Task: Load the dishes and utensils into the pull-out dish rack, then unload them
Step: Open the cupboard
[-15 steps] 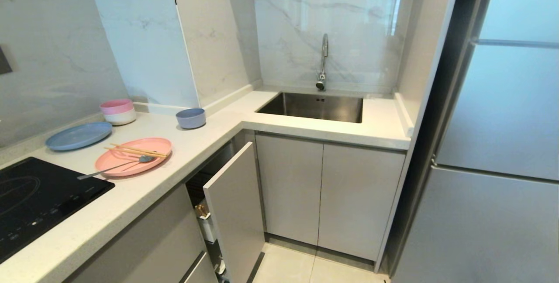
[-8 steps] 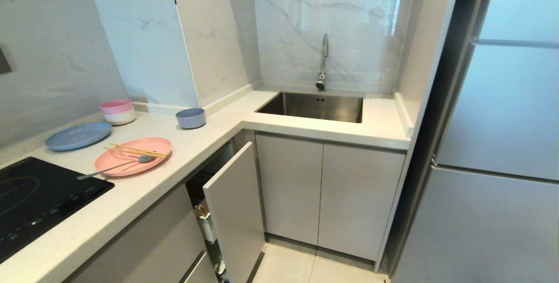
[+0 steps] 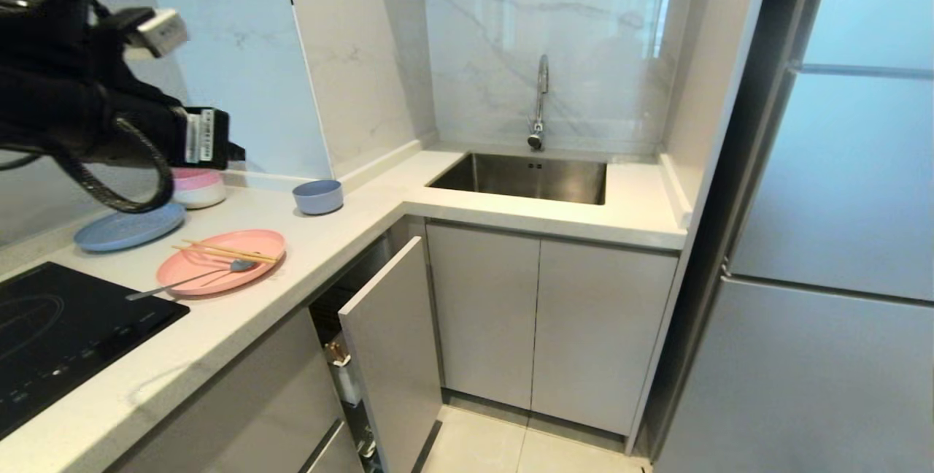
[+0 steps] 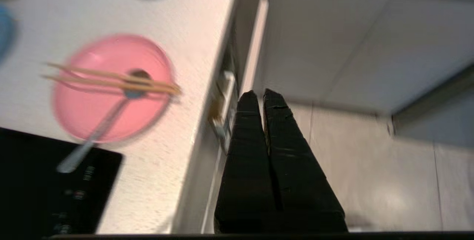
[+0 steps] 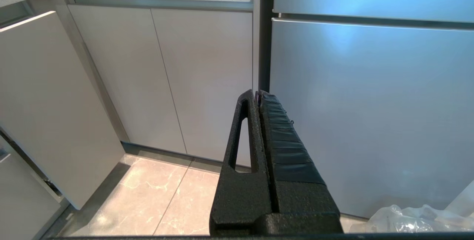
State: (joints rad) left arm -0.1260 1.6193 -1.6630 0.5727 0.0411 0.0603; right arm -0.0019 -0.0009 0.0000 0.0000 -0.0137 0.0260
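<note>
From the head view I note the left arm raised high at the upper left, above the white speckled countertop (image 3: 241, 312); its fingers are visible here. Beneath and ahead of it lie the flat round salmon-pink plate (image 3: 219, 263), with the pair of thin pale wooden chopsticks (image 3: 226, 251) laid across it and the slim silver-grey metal spoon (image 3: 191, 279) resting head on the plate, handle running out toward the black glass cooktop (image 3: 66, 334). The small round periwinkle-blue bowl (image 3: 318, 196) stands apart, further back on the counter. The pull-out dish rack (image 3: 387, 341) stands only partly drawn out below the counter edge, its narrow pale front angled outward. In the left wrist view, the left gripper (image 4: 263, 97) has its black fingers pressed together with nothing between them; it points past the counter edge over the rack gap, with the plate and utensils off to one side, the chopsticks' long axis lying roughly across the gripper's line. In the right wrist view, the right gripper (image 5: 258, 95) is likewise closed and empty, parked low, facing the pale cabinet doors (image 5: 163, 77) and the steel refrigerator (image 5: 370, 103). I judge the left arm clearly the nearer to both rack and dishes.
</note>
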